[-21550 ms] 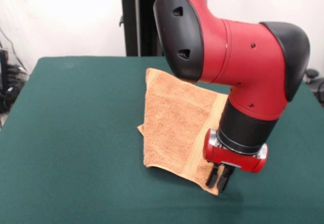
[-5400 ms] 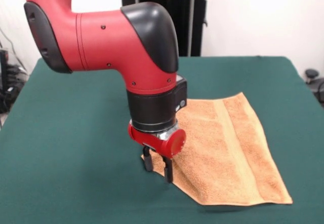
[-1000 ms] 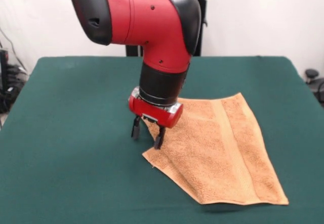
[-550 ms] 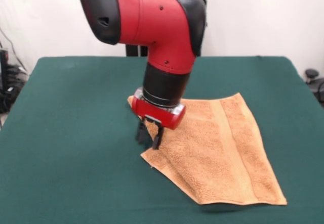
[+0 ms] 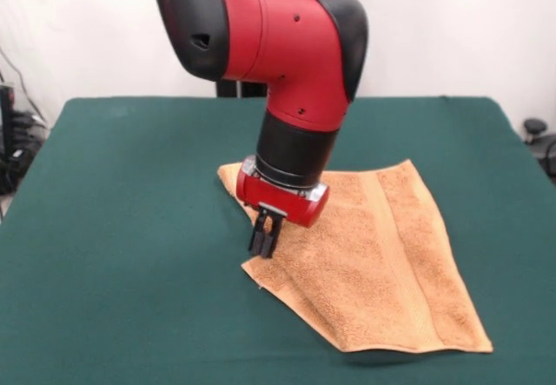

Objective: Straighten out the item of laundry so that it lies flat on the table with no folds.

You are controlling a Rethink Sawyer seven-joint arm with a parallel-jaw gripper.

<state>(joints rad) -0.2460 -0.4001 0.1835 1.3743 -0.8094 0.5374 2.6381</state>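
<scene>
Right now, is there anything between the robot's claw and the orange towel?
No. In the front view the gripper comes right down onto the towel near its left edge, fingers closed together, so nothing lies between them.

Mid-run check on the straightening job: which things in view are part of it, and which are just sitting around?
Part of the job:
- towel, partly folded
- table, green cloth
- gripper, at the towel's left edge, fingers together

Just lying about:
- cables and equipment beyond the table's left edge
- a dark wheeled base at the right edge
</scene>
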